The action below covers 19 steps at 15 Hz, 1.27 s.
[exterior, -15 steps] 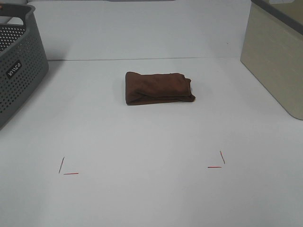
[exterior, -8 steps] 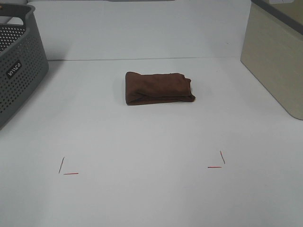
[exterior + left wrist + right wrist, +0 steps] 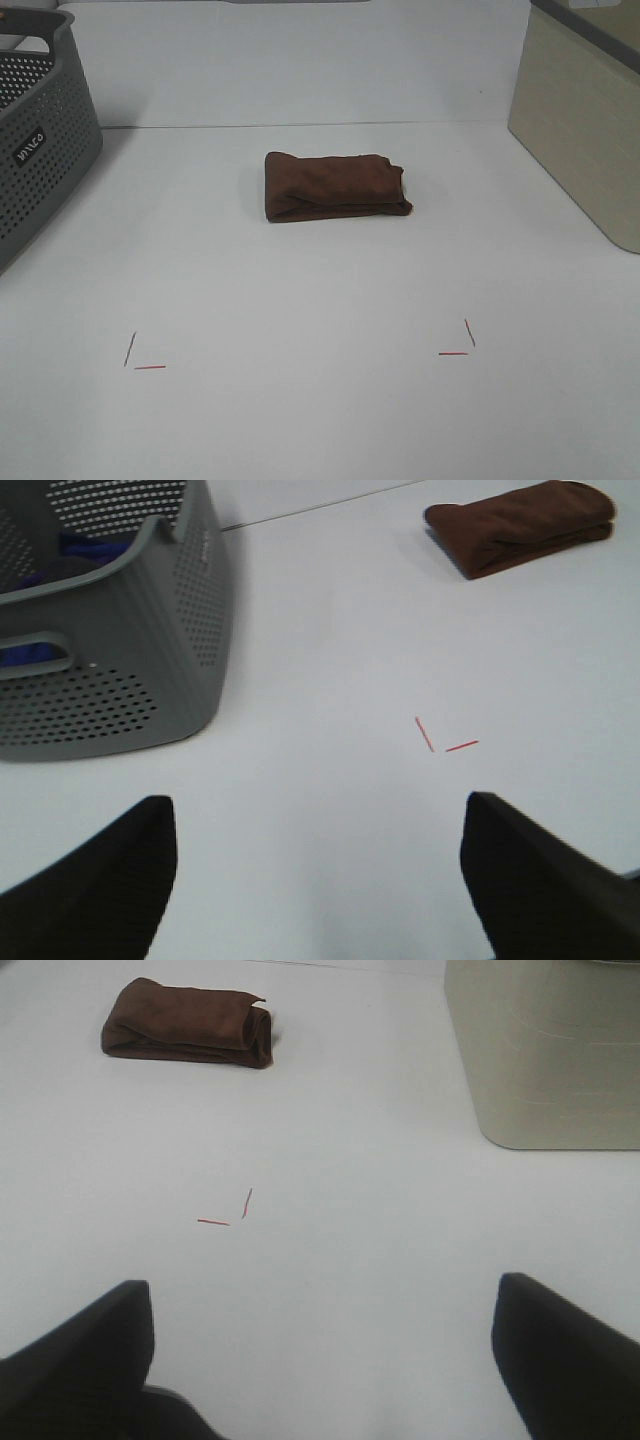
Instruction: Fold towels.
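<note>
One brown towel [image 3: 336, 186] folded mid-table, between grey basket [image 3: 40, 130] and beige bin [image 3: 585, 120]. Soft, light, limp; pinch stacked edges. Left gripper [image 3: 318, 880], right gripper [image 3: 322, 1360] both spread wide, empty, well apart from cloth.

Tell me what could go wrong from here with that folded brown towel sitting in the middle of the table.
1. The towel is folded unevenly, its right end bunched with an edge poking out, so it might loosen if nudged.
2. Both the left gripper and the right gripper are open and well back from it, so any regrasp probably means a long reach; a pinch catching only the top layer could peel the fold open.
</note>
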Available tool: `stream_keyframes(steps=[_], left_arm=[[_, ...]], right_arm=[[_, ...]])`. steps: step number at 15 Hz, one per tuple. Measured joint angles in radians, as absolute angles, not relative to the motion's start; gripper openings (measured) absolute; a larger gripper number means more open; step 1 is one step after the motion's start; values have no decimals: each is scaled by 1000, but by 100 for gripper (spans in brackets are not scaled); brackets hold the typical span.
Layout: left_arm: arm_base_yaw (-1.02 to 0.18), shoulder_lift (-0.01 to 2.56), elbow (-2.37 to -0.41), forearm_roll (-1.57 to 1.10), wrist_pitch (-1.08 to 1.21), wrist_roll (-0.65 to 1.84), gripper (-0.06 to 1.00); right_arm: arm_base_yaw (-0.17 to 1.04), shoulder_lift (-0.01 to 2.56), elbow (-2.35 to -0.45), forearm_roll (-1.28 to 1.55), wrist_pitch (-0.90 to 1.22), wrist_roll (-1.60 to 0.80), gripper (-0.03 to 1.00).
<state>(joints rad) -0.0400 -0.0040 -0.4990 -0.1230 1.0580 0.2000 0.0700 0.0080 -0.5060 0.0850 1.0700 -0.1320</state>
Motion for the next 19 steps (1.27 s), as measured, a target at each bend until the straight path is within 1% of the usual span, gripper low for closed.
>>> stream_keyframes(steps=[1, 3, 19], left_arm=[[12, -4, -499, -123, 1058, 200, 75], [51, -4, -499, -123, 1058, 200, 75], [55, -5, -499, -123, 1058, 200, 75]], right_arm=[[50, 8, -506, 86, 1070, -132, 86], [42, 8, -506, 92, 1070, -132, 86], [40, -5, -506, 93, 1070, -132, 86]])
